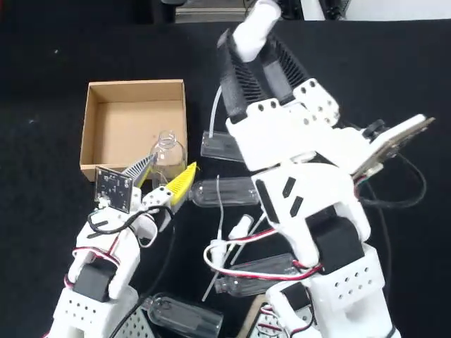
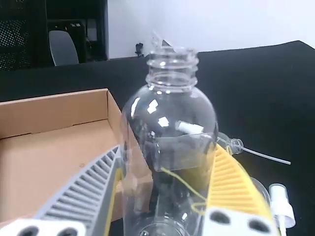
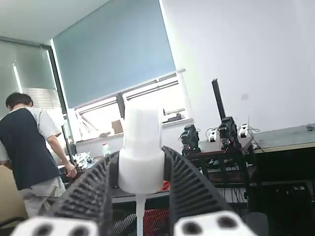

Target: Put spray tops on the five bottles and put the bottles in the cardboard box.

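My left gripper [image 1: 171, 166] is shut on an upright clear bottle [image 1: 168, 149] with no top, just off the right wall of the cardboard box [image 1: 134, 86]. Its grey and yellow fingers clamp the bottle's [image 2: 170, 132] body in the left wrist view, where the left gripper [image 2: 167, 153] sits beside the box [image 2: 54, 147]. My right gripper [image 1: 250, 41] is raised high above the table, shut on a white spray top [image 1: 257, 22]. In the right wrist view the spray top [image 3: 141, 152] stands between the black fingers of the right gripper [image 3: 141, 163], its tube hanging down.
Three capless bottles lie on the black table [image 1: 225, 191] [image 1: 261, 271] [image 1: 183, 317], and another [image 1: 224, 144] lies partly under the right arm. Loose spray tops [image 1: 239, 229] [image 1: 215, 250] lie between them. The box is empty inside.
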You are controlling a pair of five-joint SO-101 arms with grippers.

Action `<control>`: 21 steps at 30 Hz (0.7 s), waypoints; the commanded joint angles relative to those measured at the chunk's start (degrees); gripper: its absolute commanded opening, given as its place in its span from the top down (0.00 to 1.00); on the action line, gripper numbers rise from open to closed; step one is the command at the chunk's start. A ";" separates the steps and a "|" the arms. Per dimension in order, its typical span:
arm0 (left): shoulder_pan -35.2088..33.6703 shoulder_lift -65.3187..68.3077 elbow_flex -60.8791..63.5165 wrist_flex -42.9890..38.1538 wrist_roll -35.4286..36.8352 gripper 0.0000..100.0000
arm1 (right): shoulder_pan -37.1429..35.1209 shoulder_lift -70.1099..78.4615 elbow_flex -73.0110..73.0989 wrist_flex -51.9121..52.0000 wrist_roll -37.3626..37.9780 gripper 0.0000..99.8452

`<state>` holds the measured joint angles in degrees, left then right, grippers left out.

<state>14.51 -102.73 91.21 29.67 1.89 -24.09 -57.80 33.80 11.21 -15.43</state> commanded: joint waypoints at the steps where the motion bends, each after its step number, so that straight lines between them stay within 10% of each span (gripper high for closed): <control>1: 1.19 0.26 0.22 -3.78 0.88 0.76 | -2.20 -1.01 -0.48 -2.02 -0.18 0.99; 13: 7.08 -0.70 6.20 -12.84 0.53 0.76 | -2.37 7.96 -1.36 -8.18 -0.09 0.99; 21: -0.48 -0.97 6.20 -14.68 0.88 0.76 | -5.54 10.95 -1.01 -9.58 -0.09 0.99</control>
<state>17.14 -102.46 96.13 17.71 2.24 -27.34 -52.62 33.45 2.59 -15.43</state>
